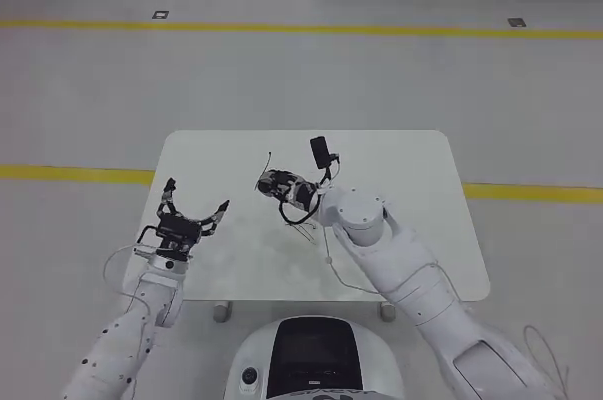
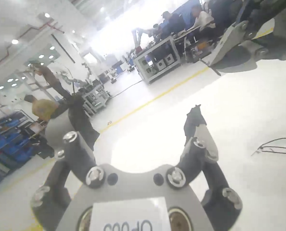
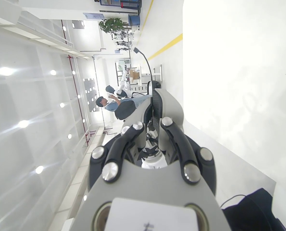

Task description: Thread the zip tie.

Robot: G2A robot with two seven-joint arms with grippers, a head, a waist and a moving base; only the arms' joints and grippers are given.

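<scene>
My right gripper (image 1: 269,183) hovers over the middle of the white table (image 1: 411,160), shut on a black zip tie (image 1: 267,166). In the right wrist view the zip tie (image 3: 148,64) curves out from between the closed fingertips (image 3: 157,97) and ends in its small square head. My left gripper (image 1: 194,212) is near the table's left edge, wide open with nothing in it. In the left wrist view its fingers (image 2: 195,118) are spread far apart, and the right gripper (image 2: 248,37) is farther off with the tie's end (image 2: 211,69) poking out.
Several loose black zip ties (image 2: 272,145) (image 1: 303,232) lie on the table between the two arms, below the right gripper. A thin cable (image 1: 331,262) trails along the right arm. Yellow floor lines run behind the table.
</scene>
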